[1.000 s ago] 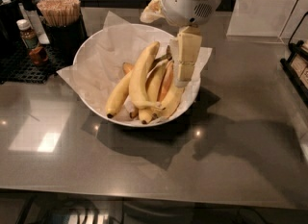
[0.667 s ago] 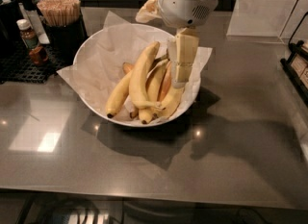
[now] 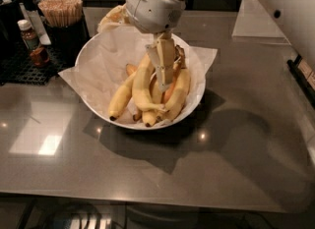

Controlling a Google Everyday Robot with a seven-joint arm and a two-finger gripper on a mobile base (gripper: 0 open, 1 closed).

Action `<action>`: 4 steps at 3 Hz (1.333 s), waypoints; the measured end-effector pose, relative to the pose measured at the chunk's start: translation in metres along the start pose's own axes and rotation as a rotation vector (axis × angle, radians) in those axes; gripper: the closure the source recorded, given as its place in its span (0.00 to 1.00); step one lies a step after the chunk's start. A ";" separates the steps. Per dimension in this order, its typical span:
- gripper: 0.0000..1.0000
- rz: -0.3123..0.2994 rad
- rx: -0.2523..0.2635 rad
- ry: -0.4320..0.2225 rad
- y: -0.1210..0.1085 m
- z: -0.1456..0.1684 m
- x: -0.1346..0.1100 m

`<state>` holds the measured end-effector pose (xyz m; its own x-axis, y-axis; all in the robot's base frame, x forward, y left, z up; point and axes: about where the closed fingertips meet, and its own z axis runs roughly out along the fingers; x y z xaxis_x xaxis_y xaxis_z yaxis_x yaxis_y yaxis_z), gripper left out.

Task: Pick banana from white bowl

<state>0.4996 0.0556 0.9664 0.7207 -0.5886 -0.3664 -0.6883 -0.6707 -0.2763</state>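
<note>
The white bowl (image 3: 194,102), lined with crinkled white paper, stands on the grey counter left of middle and holds several bananas. The banana (image 3: 141,88) is the thick, strongly curved yellow one in the middle of the pile, with its thin stem pointing right at the bottom. My gripper (image 3: 164,78) hangs from the white arm at a tilt down into the bowl, just right of the banana's upper half and over the pile. A slimmer banana (image 3: 122,98) lies to the left and another (image 3: 180,91) to the right. The gripper hides part of the pile.
A black holder of wooden sticks (image 3: 61,11) and a small bottle (image 3: 30,37) stand on a black mat (image 3: 19,63) at the back left. A pale sheet (image 3: 261,19) lies at the back right. A dark object (image 3: 301,73) sits at the right edge.
My gripper has moved a little left and lower, from the bowl's right rim to over the middle of the banana pile. The bananas have not moved.
</note>
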 end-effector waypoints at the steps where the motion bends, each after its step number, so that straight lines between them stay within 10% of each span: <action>1: 0.00 -0.025 -0.041 -0.004 0.001 0.020 0.009; 4: 0.00 0.094 -0.041 0.020 0.021 0.044 0.056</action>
<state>0.5218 0.0282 0.9007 0.6547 -0.6584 -0.3714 -0.7494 -0.6295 -0.2051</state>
